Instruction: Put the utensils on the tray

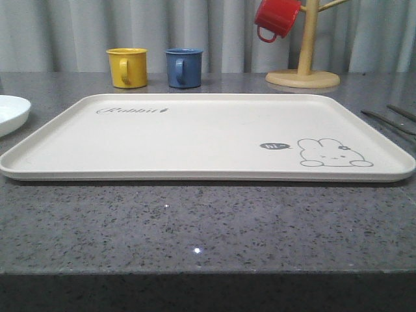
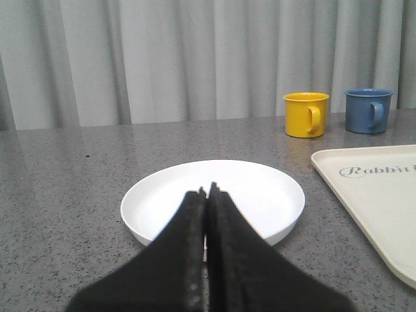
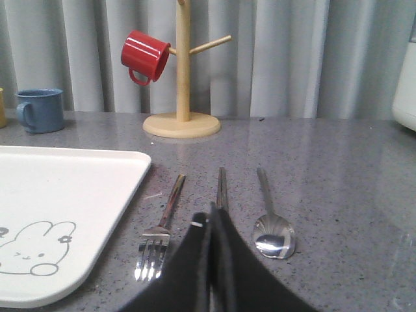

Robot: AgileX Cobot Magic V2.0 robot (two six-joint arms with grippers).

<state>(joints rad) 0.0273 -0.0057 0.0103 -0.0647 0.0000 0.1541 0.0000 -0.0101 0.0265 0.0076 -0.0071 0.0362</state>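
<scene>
Tray: the big cream tray (image 1: 195,140) sits flat in the middle of the grey speckled worktop (image 1: 208,221), "Rabbit" script at its far left, bunny and "hi" bubble at its near right. Nothing on it.
Plate: the white plate (image 2: 260,188) is on the worktop just left of the tray, not touching it.
Fork: the fork (image 3: 159,231) lies on the worktop just right of the tray, tines toward the near side.
Knife: the knife lies next to the fork on its right, near end hidden behind the right tool.
Spoon: the spoon (image 3: 272,227) is furthest right of the three, bowl near.
Left tool: the left tool (image 2: 207,194) is pinched fully closed with nothing in it, tips in front of the plate.
Right tool: the right tool (image 3: 211,211) is closed tight too, also holding nothing, right by the knife.
Mugs: yellow mug (image 1: 127,67) and blue mug (image 1: 183,67) stand at the far side behind the tray; the red mug (image 1: 277,17) hangs on the wooden mug tree (image 1: 304,62) at far right.
</scene>
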